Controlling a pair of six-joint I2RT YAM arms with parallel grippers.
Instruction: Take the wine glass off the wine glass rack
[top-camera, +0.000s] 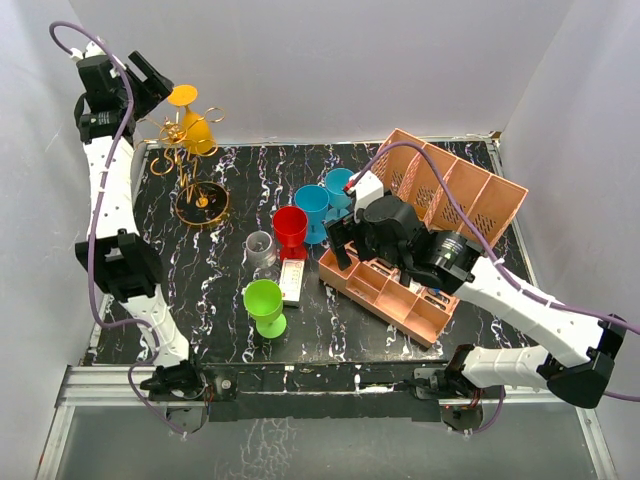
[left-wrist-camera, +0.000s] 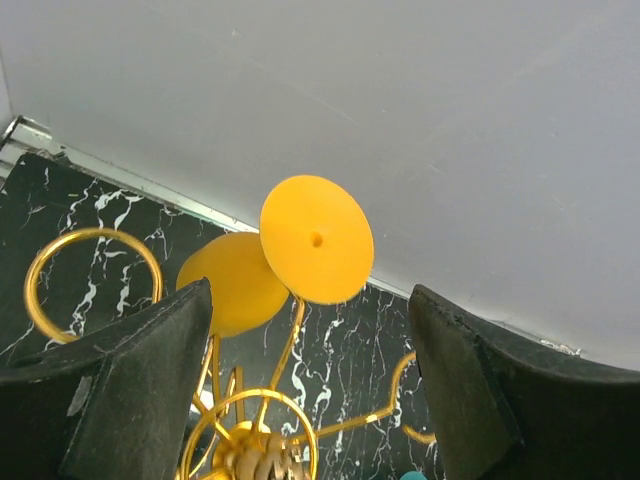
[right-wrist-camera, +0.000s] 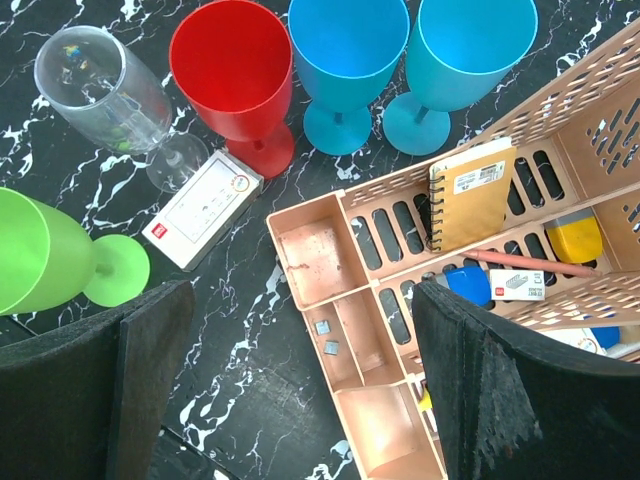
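Black, white-veined marble-look tabletop (top-camera: 205, 300). Nearest the bottom edge is a lime-green plastic goblet (top-camera: 264, 303) x1. Next up the frame: flat white card box (top-camera: 292, 280) x1, clear stemmed glass (top-camera: 260, 248) x1, red plastic goblet (top-camera: 290, 226) x1, then blue plastic goblet (top-camera: 312, 205) x1 and teal-blue plastic goblet (top-camera: 338, 185) x1. That makes five glasses standing on the table. Pink slotted plastic organizer box (top-camera: 470, 195) x1 sits at right of frame. The right gripper (right-wrist-camera: 303, 292) hangs over the organizer's near corner, jaws spread wide and empty, well apart from the target. Far upper left is the gold wire wine glass rack (top-camera: 202, 202) x1, round base on the table, loop arms on top. One yellow-orange plastic wine glass (top-camera: 198, 130) hangs on it foot up and bowl down, long axis roughly upright with a lean. The left gripper (top-camera: 155, 80) is just up-left of the foot disc, jaws wide apart, holding nothing. In the left wrist view the disc sits centred between the two fingers (left-wrist-camera: 150, 370), touching neither. Cannot tell how the foot seats in its loop. The left arm is clearly the nearer. The likely next move is to advance along the stem axis, close, then slide the glass out of the loop.
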